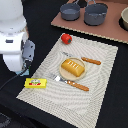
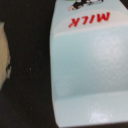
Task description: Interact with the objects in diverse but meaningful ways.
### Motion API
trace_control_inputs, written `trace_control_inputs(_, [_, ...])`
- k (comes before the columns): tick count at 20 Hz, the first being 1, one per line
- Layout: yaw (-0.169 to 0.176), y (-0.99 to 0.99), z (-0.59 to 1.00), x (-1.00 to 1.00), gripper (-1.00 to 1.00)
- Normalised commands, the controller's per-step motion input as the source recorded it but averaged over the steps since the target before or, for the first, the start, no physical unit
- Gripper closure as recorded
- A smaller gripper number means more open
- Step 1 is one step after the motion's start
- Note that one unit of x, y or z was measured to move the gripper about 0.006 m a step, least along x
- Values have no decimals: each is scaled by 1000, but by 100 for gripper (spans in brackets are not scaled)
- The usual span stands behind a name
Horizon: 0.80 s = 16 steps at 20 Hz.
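Note:
A pale blue-white carton (image 2: 90, 65) with red "MILK" print fills the wrist view at very close range, lying on the black surface. In the exterior view the arm hides this carton. My gripper (image 1: 23, 71) hangs low at the exterior view's left, just off the placemat's edge; one fingertip shows at the wrist view's left edge. A golden-orange bread loaf (image 1: 73, 67) rests on a small plate in the middle of the mat. The red round fruit (image 1: 66, 38) sits by the mat's far corner. A flat yellow packet (image 1: 35, 83) lies on the near corner, close to the gripper.
A striped placemat (image 1: 100, 80) holds an orange-handled fork (image 1: 71, 83) and knife (image 1: 90, 61) on either side of the plate. Two grey pots (image 1: 70, 11) (image 1: 95, 13) stand on a brown board at the back, and a bowl (image 1: 124, 19) is at the exterior view's right.

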Motion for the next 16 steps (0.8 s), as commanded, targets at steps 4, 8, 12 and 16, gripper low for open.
trace_control_inputs(4, [25,-114,-298,-314,-100])
trace_control_inputs(8, [9,-160,-188,-365,-100])
trace_control_inputs(12, [7,-172,-128,-344,100])
trace_control_inputs(16, [8,-161,-67,-332,100])
